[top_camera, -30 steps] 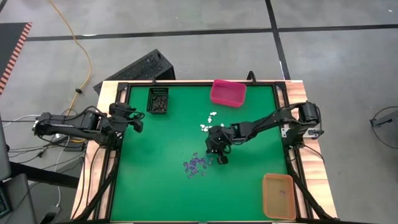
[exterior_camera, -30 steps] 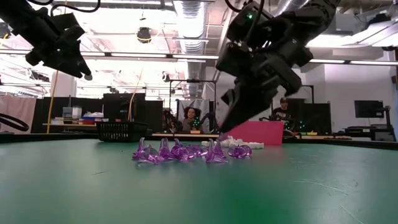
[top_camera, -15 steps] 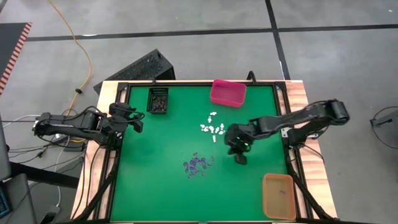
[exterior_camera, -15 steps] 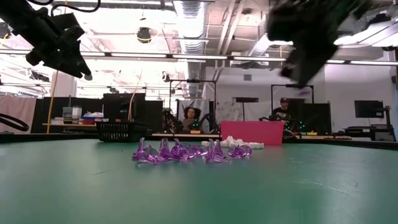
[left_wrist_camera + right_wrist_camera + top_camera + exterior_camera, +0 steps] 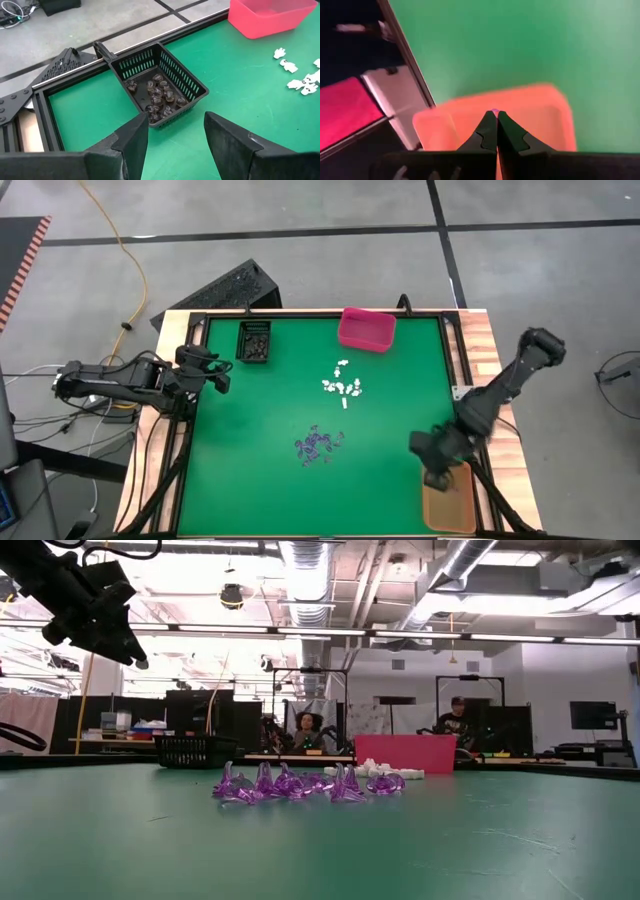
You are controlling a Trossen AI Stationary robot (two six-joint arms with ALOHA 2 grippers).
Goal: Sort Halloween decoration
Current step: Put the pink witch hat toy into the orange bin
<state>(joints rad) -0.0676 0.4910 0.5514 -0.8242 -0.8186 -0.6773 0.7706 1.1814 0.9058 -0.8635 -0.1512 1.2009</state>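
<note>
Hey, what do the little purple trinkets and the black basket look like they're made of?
The purple trinkets look like translucent molded plastic: light passes through them and their edges glint in the low view. The black basket looks like rigid matte plastic, with thin slotted walls and a molded rim and no shine. Neither can be confirmed by look alone.

green table point(image 5: 250, 410); purple trinkets point(image 5: 318, 446); white trinkets point(image 5: 342, 383); orange bin point(image 5: 452, 502).
</note>
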